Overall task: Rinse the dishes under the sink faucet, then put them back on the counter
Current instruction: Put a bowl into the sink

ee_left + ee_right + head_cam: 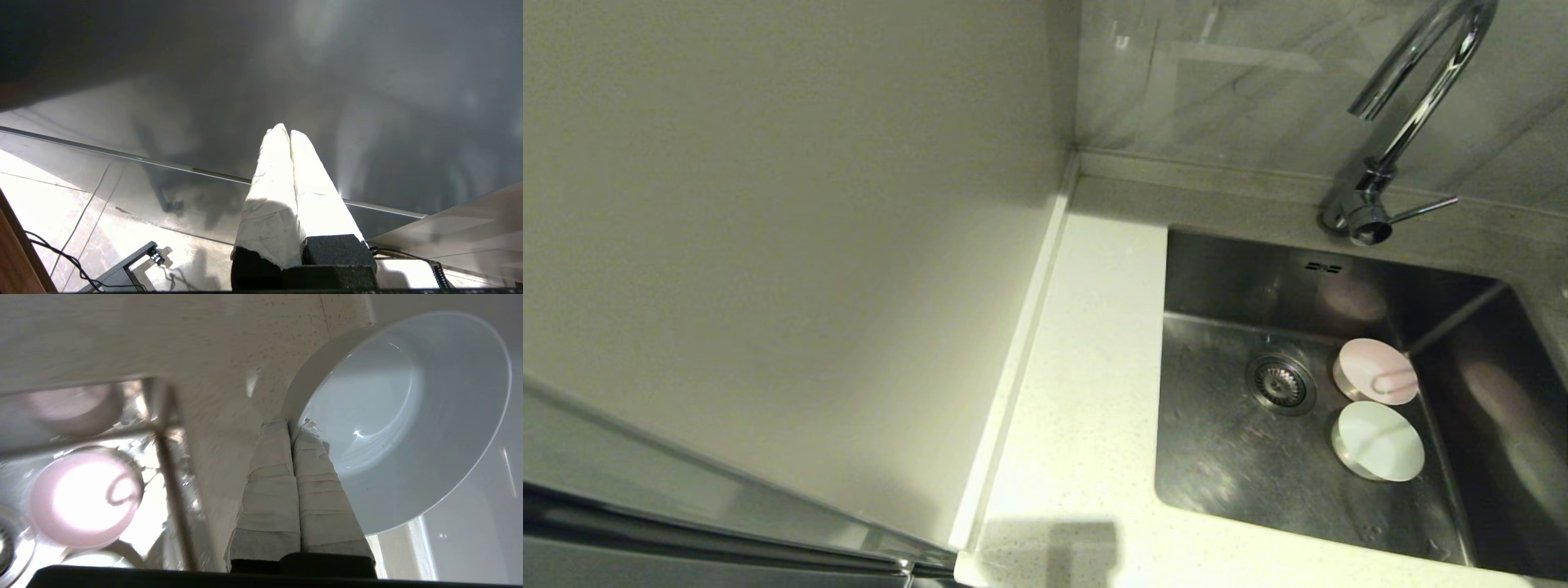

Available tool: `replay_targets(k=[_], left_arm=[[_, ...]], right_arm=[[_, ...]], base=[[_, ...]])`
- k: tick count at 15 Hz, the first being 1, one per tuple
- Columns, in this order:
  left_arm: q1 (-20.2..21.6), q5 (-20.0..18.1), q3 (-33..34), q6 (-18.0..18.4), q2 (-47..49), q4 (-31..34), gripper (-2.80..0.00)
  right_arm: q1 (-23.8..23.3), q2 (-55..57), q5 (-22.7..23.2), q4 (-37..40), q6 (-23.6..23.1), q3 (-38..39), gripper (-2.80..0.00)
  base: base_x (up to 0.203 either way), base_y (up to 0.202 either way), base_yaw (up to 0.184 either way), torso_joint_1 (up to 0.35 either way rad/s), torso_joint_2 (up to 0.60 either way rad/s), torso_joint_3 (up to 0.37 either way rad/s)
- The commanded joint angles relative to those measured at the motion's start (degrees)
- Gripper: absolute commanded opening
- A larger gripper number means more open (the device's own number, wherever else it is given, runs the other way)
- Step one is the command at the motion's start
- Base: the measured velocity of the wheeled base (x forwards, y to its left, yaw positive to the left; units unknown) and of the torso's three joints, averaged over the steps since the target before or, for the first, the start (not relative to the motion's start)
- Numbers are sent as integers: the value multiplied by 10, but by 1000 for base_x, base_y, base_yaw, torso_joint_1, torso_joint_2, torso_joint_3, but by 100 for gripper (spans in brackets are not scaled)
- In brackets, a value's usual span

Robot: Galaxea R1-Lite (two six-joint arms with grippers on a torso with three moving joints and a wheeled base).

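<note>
a white speckled counter [1086, 343] wraps the left and back of a square steel sink [1217, 457], with a plain off-white panel [784, 229] rising on the left and grey marbled tile behind. the chrome gooseneck faucet [1413, 106] stands at the back edge, its spout arching toward the left and its thin lever [1421, 209] sticking out to the right. two bowls sit in the basin right of the round drain strainer [1281, 383], both open side up: the pale pink bowl [1376, 371] farther back, the mint-white bowl [1378, 441] just in front of it. my right gripper [291, 426] is clamped on the rim of the third, the pale blue bowl [408, 416], held tilted over the counter beside the sink, its hollow facing my wrist camera. that makes three bowls, one faucet, one strainer. my left gripper [285, 131] hangs off over a tiled floor [61, 196], fingers pressed together on nothing
</note>
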Motion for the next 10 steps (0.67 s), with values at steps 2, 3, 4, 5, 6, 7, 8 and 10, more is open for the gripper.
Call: replay_targets(k=[2,3,4,5,6,7,8,10], left_arm=[[0,0,0,0,-2,0,-280],[0,0,0,0,-2,0,-280],[0,0,0,1,-2,0,-280],[0,0,0,0,-2,0,-280],[0,0,0,0,-2,0,-280],[0,0,0,0,-2,0,-280],[-1,0,0,0,-2,0,-280],[0,0,0,1,-2,0,-280]], right_arm=[[31,-96,12,3,-6,62,-280],[54,-118,12,5,-12,88,-280],[82,-133,10,8,-17,109,-280],[111,-144,6,11,-19,123,-280],[146,-154,-6,23,-20,135,-280],[182,-160,-23,43,-21,143,-280],[218,-164,-40,68,-20,149,-280],[293,-164,-68,102,-19,161,-280]], base=[[0,0,0,0,0,0],[0,0,0,0,0,0],[0,0,0,0,0,0],[0,0,0,0,0,0],[0,0,0,0,0,0],[0,0,0,0,0,0],[0,0,0,0,0,0],[0,0,0,0,0,0]])
